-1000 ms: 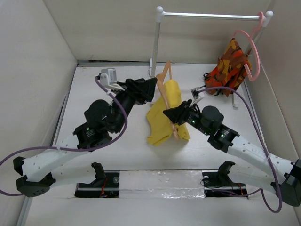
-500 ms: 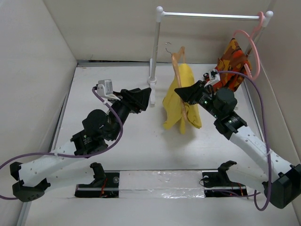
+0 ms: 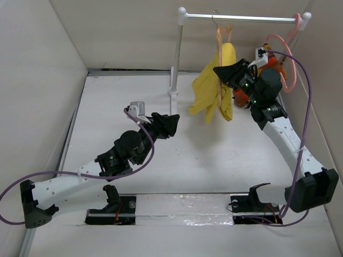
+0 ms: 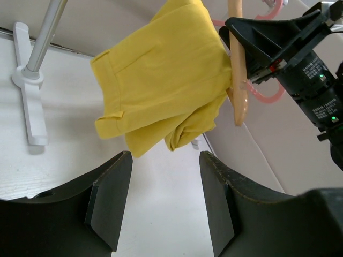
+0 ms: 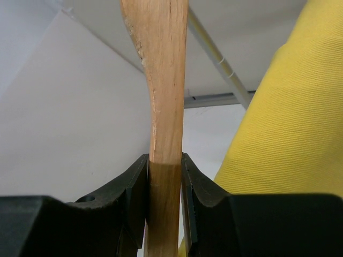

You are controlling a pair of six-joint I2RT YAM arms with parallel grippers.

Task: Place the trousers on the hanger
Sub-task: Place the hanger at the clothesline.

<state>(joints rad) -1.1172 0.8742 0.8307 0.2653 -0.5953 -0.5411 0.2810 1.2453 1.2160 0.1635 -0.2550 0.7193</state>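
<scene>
Basically it looks nearly done: the yellow trousers (image 3: 217, 88) are draped over the wooden hanger (image 5: 163, 80), upper middle of the top view, hook up at the rail (image 3: 252, 18). Right gripper (image 3: 223, 70) pinches the hanger; left gripper (image 4: 166, 156) is spread, empty. Probably only moving the hanger a bit more and letting go is left.

The top camera gives me bright, even, diffuse light. The white walls and counter (image 3: 107, 139) are close to washed out, and the shadows under the arms are faint and soft-edged. The tape (image 3: 182, 208) along the near edge throws patchy glare. Focus there is sharp throughout.

On the left wrist camera the trousers (image 4: 161, 91) are crisp and well lit, with shaded folds underneath. The left tool (image 4: 165, 160) reads dark and slightly soft.

The right wrist camera has the hanger (image 5: 163, 91) very close, its grain clear. The right tool (image 5: 163, 176) is almost black, and the far wall looks bluish at upper left.
</scene>
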